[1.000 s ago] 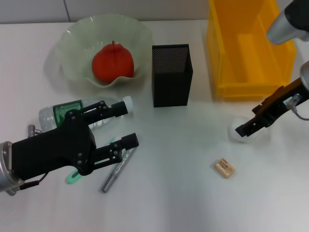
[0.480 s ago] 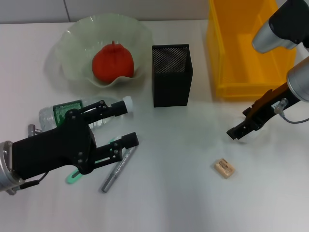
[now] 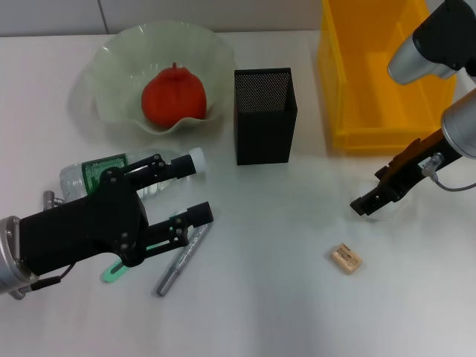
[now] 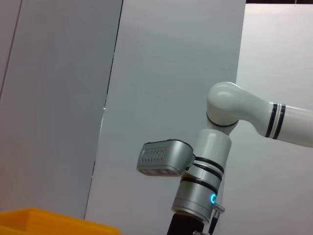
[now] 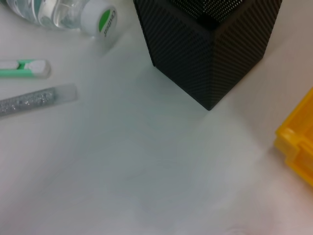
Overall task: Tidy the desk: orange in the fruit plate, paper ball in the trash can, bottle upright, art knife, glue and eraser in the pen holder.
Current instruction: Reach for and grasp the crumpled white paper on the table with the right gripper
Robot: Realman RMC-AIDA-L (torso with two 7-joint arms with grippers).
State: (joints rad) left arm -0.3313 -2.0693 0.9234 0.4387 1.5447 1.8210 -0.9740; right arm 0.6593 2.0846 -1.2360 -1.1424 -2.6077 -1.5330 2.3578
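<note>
Crumpling loosely as it does, the small white paper ball (image 3: 378, 208) could slip or roll off across the white tabletop (image 3: 282, 297) if the right gripper (image 3: 366, 204) closes on only its edge, and it would then have to be chased before it reaches the big bright-yellow rectangular trash can (image 3: 379, 74). The ball sits right at the dark fingertips of that gripper, mostly hidden behind them, in front of the bin and well apart from the tiny tan rectangular eraser (image 3: 346, 258) nearer the robot. Whether the fingers are already closed on the ball I cannot tell.

The left gripper (image 3: 186, 192) hovers with its black fingers spread wide and holding nothing, over the clear plastic bottle (image 3: 93, 175) with a green label, which lies on its side. Just beside it lie a silvery glitter glue stick (image 3: 177, 264) and a pale-green art knife (image 3: 113, 274). A careless descent there could knock the bottle rolling.

The red-orange round orange (image 3: 174, 97) already rests in the pale-green ruffled fruit plate (image 3: 111, 71), next to the tall black mesh pen holder (image 3: 265, 123).
</note>
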